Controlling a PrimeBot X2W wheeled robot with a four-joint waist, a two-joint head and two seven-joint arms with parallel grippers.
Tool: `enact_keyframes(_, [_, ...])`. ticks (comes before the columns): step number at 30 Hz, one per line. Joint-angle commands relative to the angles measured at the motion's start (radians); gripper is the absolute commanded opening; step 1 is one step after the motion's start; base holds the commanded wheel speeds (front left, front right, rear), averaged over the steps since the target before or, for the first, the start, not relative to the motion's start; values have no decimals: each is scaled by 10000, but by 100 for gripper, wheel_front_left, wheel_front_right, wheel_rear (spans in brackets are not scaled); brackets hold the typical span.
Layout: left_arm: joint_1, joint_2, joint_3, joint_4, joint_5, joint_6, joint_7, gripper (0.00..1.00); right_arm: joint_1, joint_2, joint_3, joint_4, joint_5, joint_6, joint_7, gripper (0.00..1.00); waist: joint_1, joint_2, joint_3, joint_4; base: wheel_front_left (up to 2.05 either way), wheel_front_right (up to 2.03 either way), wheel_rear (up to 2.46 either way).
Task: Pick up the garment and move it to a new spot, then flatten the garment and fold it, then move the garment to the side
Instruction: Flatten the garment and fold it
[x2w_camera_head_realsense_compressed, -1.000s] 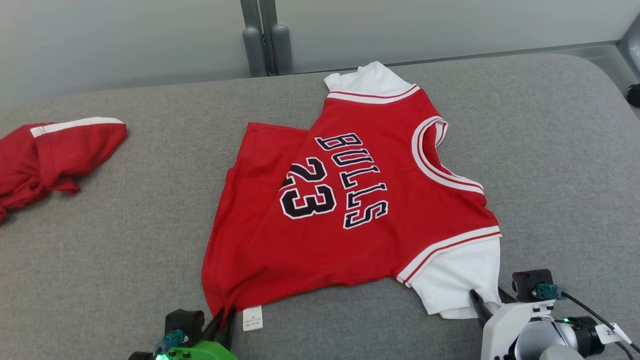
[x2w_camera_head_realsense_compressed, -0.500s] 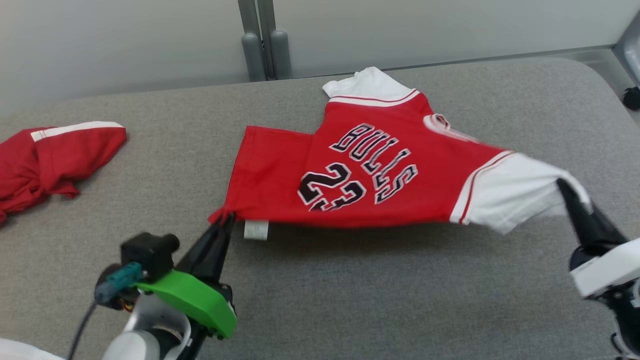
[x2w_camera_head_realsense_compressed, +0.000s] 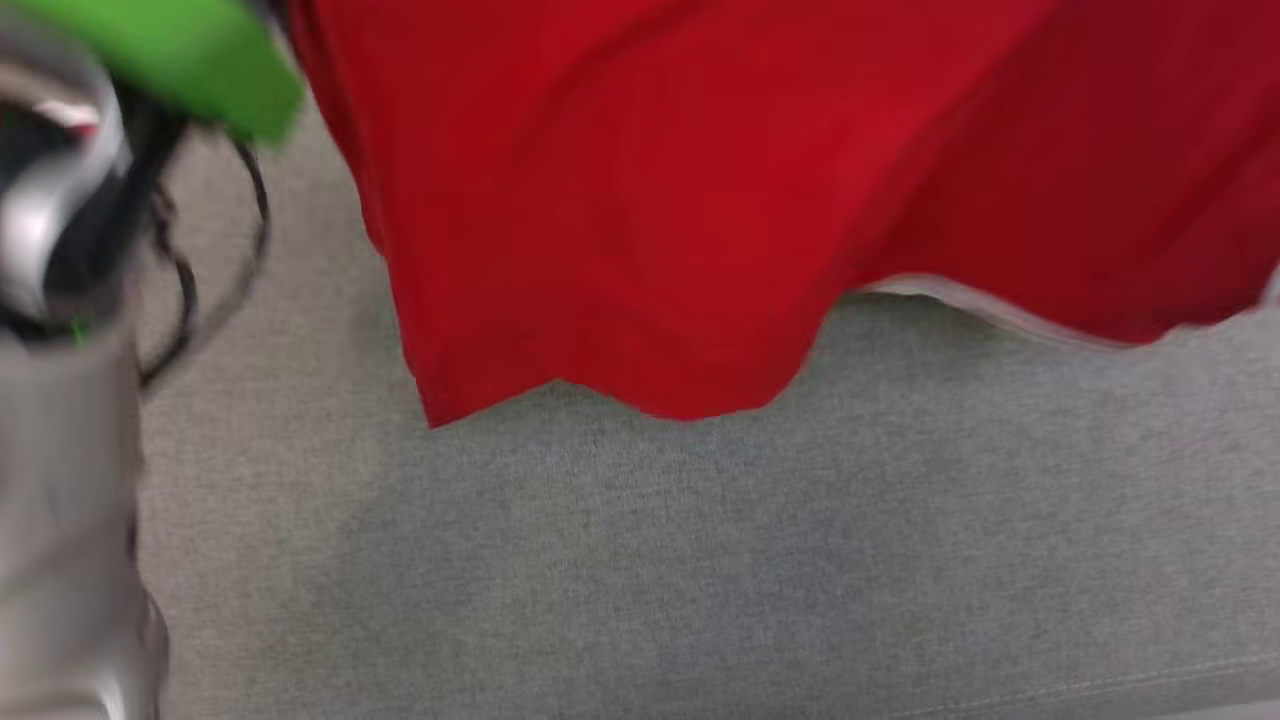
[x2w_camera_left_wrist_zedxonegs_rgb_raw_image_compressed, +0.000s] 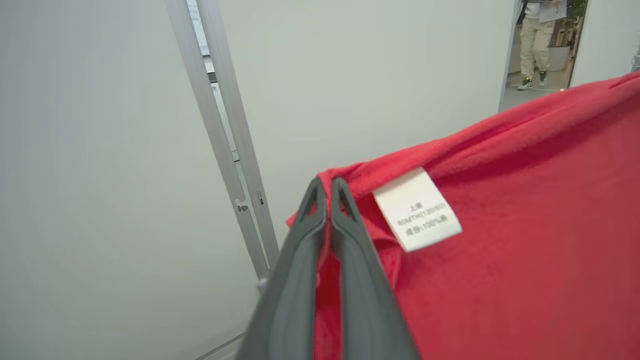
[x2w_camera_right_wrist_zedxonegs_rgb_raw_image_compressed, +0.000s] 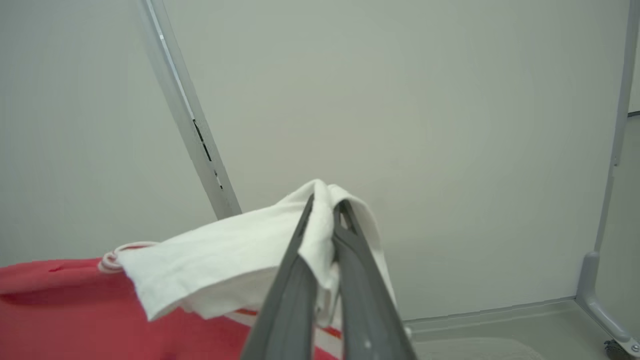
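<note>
Aloft, left claw (x2w_camera_left_wrist_zedxonegs_rgb_raw_image_compressed: 325, 184) and right claw (x2w_camera_right_wrist_zedxonegs_rgb_raw_image_compressed: 326, 202) pinch garment (x2w_camera_head_realsense_compressed: 650, 200).

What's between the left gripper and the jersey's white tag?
Only red fabric of the jersey, in the left wrist view. The left gripper, jaws shut on the fabric's corner, sits just beside the white tag; nothing else intervenes.

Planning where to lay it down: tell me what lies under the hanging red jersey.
Below the red jersey, the head view shows grey fabric surface. The part further back is covered by the hanging cloth.
</note>
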Motion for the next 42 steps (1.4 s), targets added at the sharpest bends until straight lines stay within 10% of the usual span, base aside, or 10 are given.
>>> enact_keyframes(1, [-1041, 49, -22, 808, 240, -14, -70, 0, -1101, 28, 256, 694, -526, 0, 81, 0, 0, -1, 2962, 216, 0, 0, 0])
enact_keyframes(11, [-6102, -543, -583, 6386, 1940, 104, -3938, 0, -6759, 1062, 1388, 5284, -3569, 0, -1820, 0, 0, -1, 3953, 103, 0, 0, 0])
enact_keyframes(17, [-6852, -1017, -880, 8603, 2194, 112, -5792, 0, -7160, 1062, 1921, 6737, -3634, 0, -2870, 0, 0, -1, 4047, 94, 0, 0, 0])
enact_keyframes(31, [-677, -864, -1972, 10278, 1155, -271, -8062, 0, 2407, 370, 3539, 4555, -304, 0, -4368, 0, 0, -1, 1176, 39, 0, 0, 0])
enact_keyframes(42, [6480, -623, -2314, 6942, 84, 471, -7773, 0, 8482, 676, 3197, 3260, -59, -6, -4485, 0, 0, -1, -1684, -13, 0, 0, 0])
